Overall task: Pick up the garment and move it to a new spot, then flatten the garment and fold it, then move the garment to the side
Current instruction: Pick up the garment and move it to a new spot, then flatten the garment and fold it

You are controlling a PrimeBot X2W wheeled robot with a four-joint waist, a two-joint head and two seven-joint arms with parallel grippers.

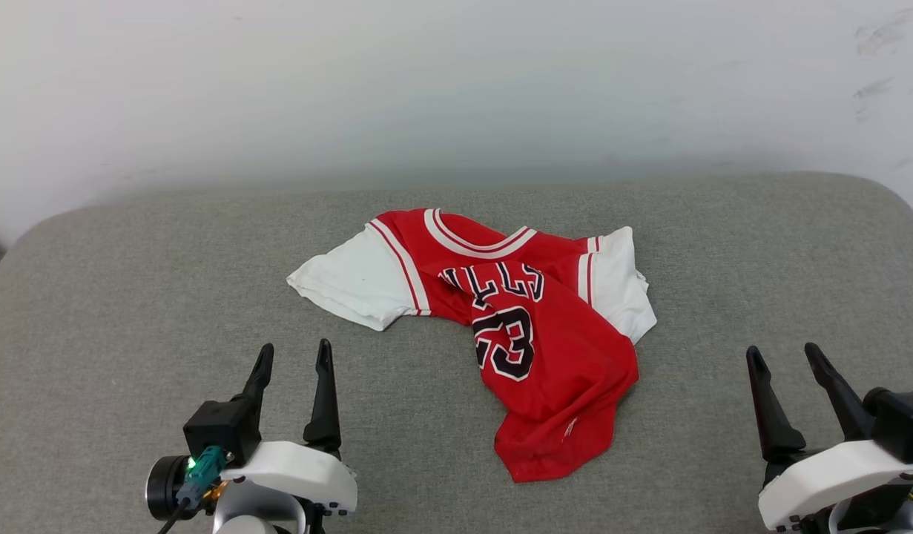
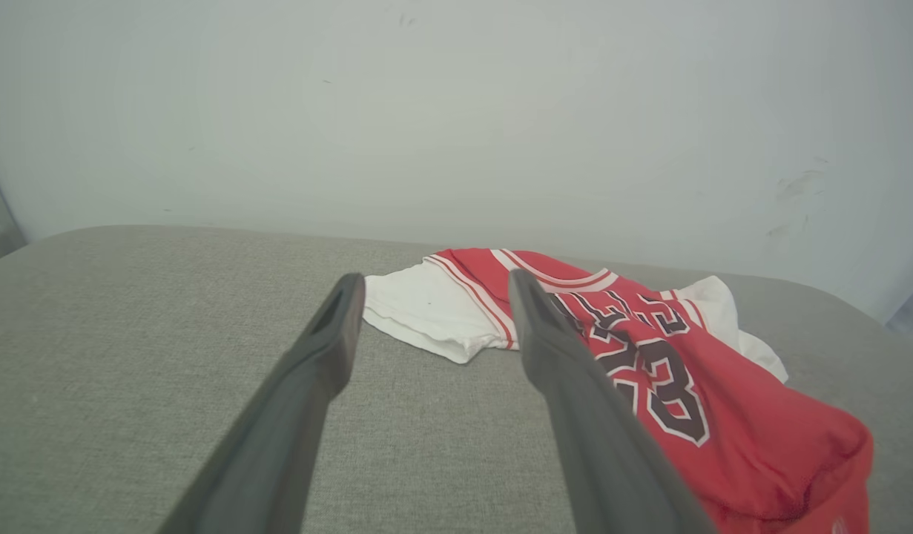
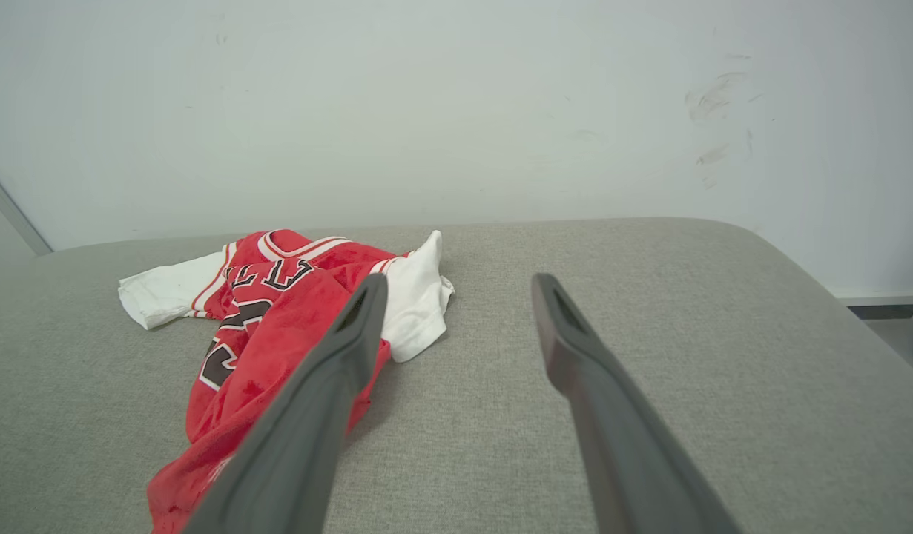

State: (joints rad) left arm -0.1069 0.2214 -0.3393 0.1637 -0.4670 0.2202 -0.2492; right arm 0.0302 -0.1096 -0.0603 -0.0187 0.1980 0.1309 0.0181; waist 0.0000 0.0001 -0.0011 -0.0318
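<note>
Red jersey garment (image 1: 545, 348) lies crumpled near the middle of the grey upholstered surface (image 1: 130, 297).
One white sleeve (image 1: 348, 285) is spread toward 9 o'clock and the red hem (image 1: 552, 452) is trailed toward 6 o'clock. The left pincer (image 1: 295, 345) is held at 8 o'clock and the right pincer (image 1: 782, 348) at 4 o'clock, each with fingers apart, clear of the cloth.

My head camera looks down and forward from above the grey cushion (image 1: 115, 311). My wrist cameras sit low and near it, facing the white wall (image 2: 456, 111). All three share the garment (image 1: 530, 326).
</note>
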